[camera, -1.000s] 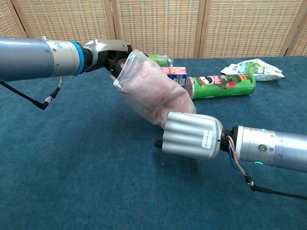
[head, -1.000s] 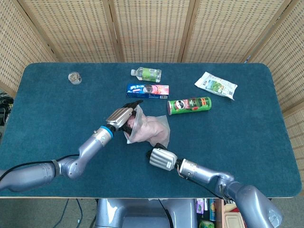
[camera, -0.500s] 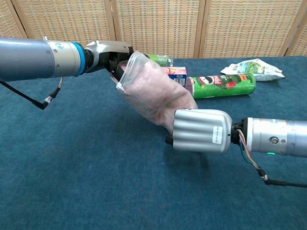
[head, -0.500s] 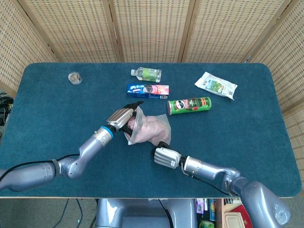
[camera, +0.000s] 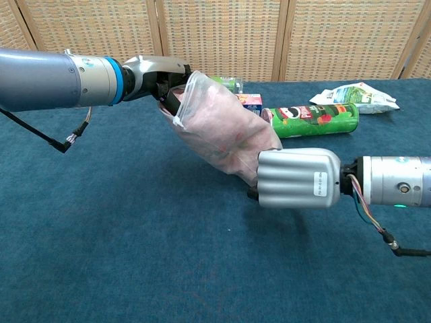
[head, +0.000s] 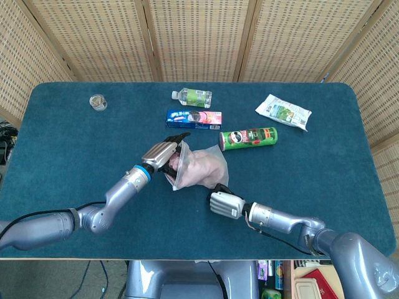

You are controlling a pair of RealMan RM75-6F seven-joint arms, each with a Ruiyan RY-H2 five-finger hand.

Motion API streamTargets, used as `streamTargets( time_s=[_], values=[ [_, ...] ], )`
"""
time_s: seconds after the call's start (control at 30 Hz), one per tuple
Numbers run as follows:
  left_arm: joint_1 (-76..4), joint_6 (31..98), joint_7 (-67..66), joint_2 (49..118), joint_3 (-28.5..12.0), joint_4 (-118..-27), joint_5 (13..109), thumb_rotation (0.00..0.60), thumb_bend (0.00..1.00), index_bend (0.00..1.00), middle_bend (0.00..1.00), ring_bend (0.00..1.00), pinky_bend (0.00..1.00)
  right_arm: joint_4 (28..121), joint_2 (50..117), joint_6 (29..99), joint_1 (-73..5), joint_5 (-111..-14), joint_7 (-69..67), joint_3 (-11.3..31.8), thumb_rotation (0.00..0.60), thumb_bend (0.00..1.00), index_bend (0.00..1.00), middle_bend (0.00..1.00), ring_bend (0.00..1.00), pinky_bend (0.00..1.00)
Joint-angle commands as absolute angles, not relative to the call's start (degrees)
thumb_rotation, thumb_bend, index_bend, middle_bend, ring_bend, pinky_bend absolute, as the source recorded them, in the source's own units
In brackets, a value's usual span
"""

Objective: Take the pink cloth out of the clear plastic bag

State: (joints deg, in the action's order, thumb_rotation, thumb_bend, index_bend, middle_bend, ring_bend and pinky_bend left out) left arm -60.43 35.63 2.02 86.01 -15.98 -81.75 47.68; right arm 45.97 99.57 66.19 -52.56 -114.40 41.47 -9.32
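Extraction step: both hands on the clear plastic bag, the pink cloth inside it.

Nearest, the right hand [camera: 296,180] has its fingers curled at the closed end of the clear plastic bag [camera: 219,128]; whether they grasp it cannot be told. Beyond, the left hand [camera: 158,77] grips the bag's mouth, raised off the tabletop [camera: 101,229]. The pink cloth [head: 202,167] fills the bag; the next move likely calls for pulling it through the mouth.

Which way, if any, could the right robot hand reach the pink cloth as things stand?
Probably none yet. The right robot hand is at the closed bottom of the clear plastic bag, so plastic covers the pink cloth. The left robot hand occupies the bag's mouth.
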Motion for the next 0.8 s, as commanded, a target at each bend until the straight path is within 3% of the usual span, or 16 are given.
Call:
streamTargets(
  time_s=[0.03, 0.23, 0.37, 0.6, 0.8],
  values=[
    [-60.51, 35.49, 2.15, 85.98, -15.96, -81.76, 47.62, 0.600, 0.38, 0.69, 0.00, 0.00, 0.00, 45.86, 99.96, 66.01, -52.81, -114.61, 41.31, -9.25, 0.600, 0.34, 0.48, 0.91, 0.94, 1.00],
    [-60.67, 35.23, 2.25, 85.42, -15.93, -82.11, 47.46, 0.600, 0.38, 0.69, 0.00, 0.00, 0.00, 44.94, 100.87, 65.60, -53.00, -114.75, 41.01, -9.18, 0.600, 0.29, 0.45, 0.91, 0.94, 1.00],
    [-60.80, 35.03, 2.40, 85.25, -15.89, -82.28, 47.39, 0.600, 0.38, 0.69, 0.00, 0.00, 0.00, 44.68, 101.12, 65.69, -53.02, -114.78, 41.17, -9.01, 0.600, 0.20, 0.35, 0.90, 0.94, 1.00],
    [-60.94, 34.76, 2.87, 84.80, -16.01, -83.11, 47.24, 0.600, 0.38, 0.69, 0.00, 0.00, 0.00, 45.15, 100.96, 65.08, -53.02, -114.16, 42.55, -8.24, 0.600, 0.17, 0.28, 0.88, 0.94, 1.00],
    [-61.00, 33.78, 3.83, 83.81, -16.25, -84.37, 46.65, 0.600, 0.38, 0.69, 0.00, 0.00, 0.00, 45.07, 101.50, 64.13, -53.19, -113.59, 42.50, -7.80, 0.600, 0.18, 0.28, 0.88, 0.94, 1.00]
  ],
)
